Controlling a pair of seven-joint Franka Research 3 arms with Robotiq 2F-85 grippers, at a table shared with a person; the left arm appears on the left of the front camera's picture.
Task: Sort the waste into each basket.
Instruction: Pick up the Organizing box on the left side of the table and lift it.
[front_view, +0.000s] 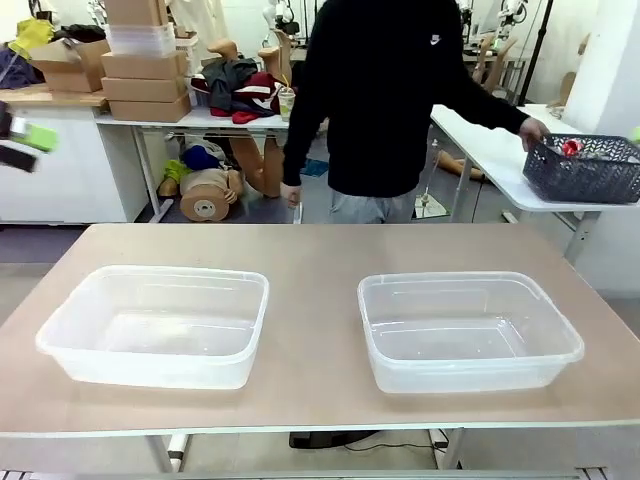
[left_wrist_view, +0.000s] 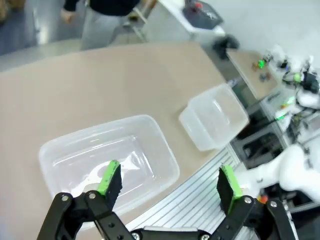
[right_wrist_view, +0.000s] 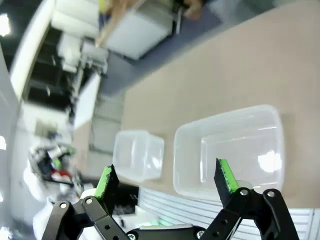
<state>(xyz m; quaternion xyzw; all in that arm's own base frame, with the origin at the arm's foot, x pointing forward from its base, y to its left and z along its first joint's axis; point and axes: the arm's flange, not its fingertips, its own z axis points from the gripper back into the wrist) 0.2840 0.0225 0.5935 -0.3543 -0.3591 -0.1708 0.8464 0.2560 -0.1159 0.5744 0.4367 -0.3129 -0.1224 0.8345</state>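
Note:
Two clear tubs stand side by side on the tan table, both with nothing inside: the left tub (front_view: 150, 372) and the right tub (front_view: 462, 378). The dark lattice basket (front_view: 585, 175) sits on a white side table at the far right, with a red can (front_view: 571, 147) inside and a person's hand (front_view: 533, 130) on its rim. My left gripper (left_wrist_view: 169, 182) hangs open high to the left of the left tub (left_wrist_view: 95, 131), the right tub (left_wrist_view: 200, 136) beyond it. My right gripper (right_wrist_view: 165, 180) hangs open off to the side of the right tub (right_wrist_view: 225, 116). The left gripper (front_view: 22, 145) shows high at the picture's left edge.
A person in a black top (front_view: 380, 100) stands at the far side between the two tables. Bare tabletop (front_view: 310, 250) lies behind and between the tubs. Shelves with cardboard boxes (front_view: 145, 70) stand at the back left.

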